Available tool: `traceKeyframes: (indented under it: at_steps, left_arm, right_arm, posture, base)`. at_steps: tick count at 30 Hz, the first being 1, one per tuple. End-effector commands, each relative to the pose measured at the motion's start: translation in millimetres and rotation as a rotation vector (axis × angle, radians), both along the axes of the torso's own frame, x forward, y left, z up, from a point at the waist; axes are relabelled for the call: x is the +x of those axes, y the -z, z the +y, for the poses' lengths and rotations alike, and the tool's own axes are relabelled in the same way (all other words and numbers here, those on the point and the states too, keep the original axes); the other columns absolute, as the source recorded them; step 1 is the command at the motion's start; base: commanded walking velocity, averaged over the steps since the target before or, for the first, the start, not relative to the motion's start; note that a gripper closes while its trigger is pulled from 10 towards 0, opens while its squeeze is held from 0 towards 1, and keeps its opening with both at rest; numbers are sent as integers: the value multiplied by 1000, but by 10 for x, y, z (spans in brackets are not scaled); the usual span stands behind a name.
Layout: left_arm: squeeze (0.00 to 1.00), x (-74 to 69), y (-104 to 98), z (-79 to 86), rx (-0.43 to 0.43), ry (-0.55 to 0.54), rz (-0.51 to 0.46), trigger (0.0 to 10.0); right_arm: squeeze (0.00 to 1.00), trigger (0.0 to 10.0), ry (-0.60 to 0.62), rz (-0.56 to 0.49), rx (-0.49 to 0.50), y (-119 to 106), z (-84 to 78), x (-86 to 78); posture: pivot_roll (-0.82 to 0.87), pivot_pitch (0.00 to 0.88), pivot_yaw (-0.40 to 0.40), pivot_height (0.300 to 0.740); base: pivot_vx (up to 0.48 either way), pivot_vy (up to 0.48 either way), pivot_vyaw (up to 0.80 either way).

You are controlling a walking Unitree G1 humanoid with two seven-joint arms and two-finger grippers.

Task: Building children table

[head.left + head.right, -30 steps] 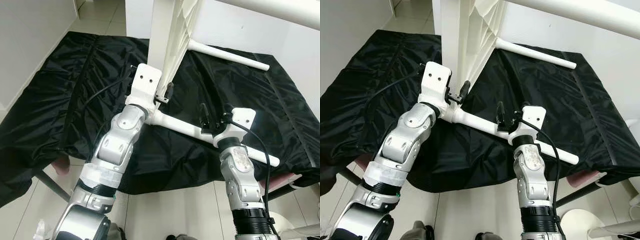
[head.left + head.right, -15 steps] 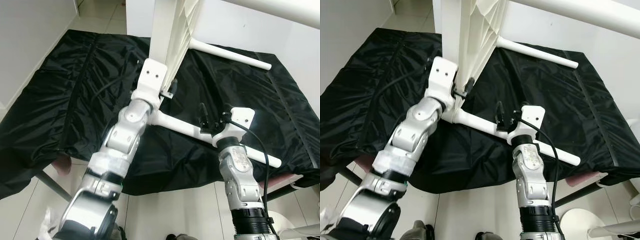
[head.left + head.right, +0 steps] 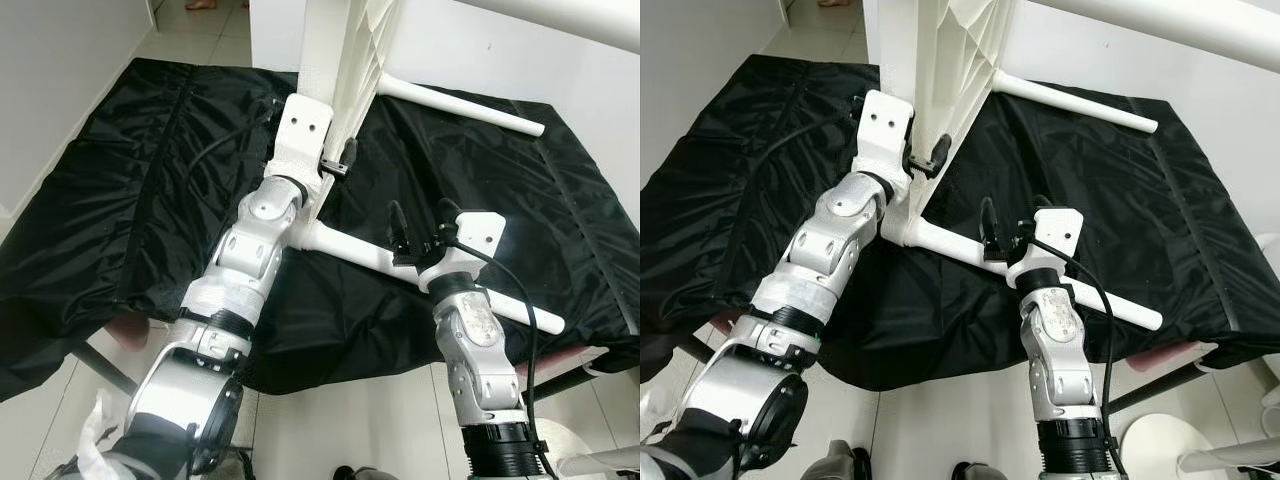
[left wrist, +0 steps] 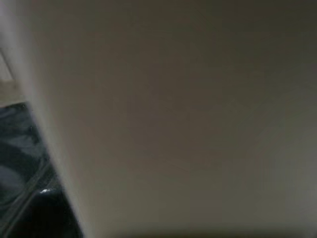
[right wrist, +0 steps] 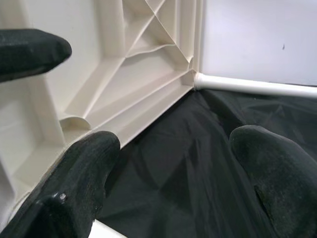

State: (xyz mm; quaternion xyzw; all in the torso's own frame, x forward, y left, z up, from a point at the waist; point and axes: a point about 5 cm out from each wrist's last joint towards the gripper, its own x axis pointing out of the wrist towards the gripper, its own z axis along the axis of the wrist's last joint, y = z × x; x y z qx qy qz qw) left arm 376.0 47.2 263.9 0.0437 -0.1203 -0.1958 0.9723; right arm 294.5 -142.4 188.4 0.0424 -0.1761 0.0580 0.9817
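Left eye view: tabletop (image 3: 330, 60) on edge at 12 o'clock over black sheet (image 3: 120, 200). Left gripper (image 3: 338, 165) pinching its edge. Right gripper (image 3: 415, 240) spread above leg (image 3: 360, 255). Step: leg seated.

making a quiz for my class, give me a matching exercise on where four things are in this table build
Things:
1. left hand
2. right hand
3. near leg
4. black cloth

Places:
A. spread under all the parts
B. at the lower edge of the upright tabletop
C. above the near leg, partway along it
D. slanting from the tabletop corner toward the robot

Pairs: 1-B, 2-C, 3-D, 4-A
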Motion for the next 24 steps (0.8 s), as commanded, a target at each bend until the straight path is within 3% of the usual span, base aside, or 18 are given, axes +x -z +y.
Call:
traceKeyframes:
  at_steps: [1,8,10,12,13,15,16,24]
  left_arm:
    - [0,18,-11,-7,-21,22,11,10000]
    - [0,73,-7,33,-77,51,70,10000]
    - [0,91,-7,35,-107,63,88,8627]
    - [0,94,-7,35,-113,66,90,8627]
    - [0,99,-6,41,-118,64,93,3804]
    - [0,105,-4,44,-121,63,95,3804]
    - [0,111,-7,50,-123,62,95,0]
    - [0,129,-37,106,-123,35,78,0]
  right_arm:
    - [0,10000,10,10,-1,9,-16,-18]
    - [0,10000,-5,10,2,-2,20,-20]
    - [0,10000,-11,3,2,-28,33,-17]
    - [0,10000,-12,2,2,-33,35,-19]
    - [0,10000,-12,2,2,-35,38,-20]
    - [0,10000,-13,2,2,-36,40,-21]
    - [0,10000,-14,3,3,-34,46,-24]
    - [0,10000,-15,6,5,-28,59,-26]
  posture:
    - [-46,148,-19,740]
    - [-41,149,-25,740]
    - [-42,149,-25,740]
    - [-42,149,-25,740]
    - [-42,147,-25,740]
    - [-42,147,-25,740]
    - [-43,146,-24,740]
    - [-44,145,-22,740]
  base:
    - [0,0,0]
    - [0,0,0]
    - [0,0,0]
    - [0,0,0]
    - [0,0,0]
    - [0,0,0]
    - [0,0,0]
    - [0,0,0]
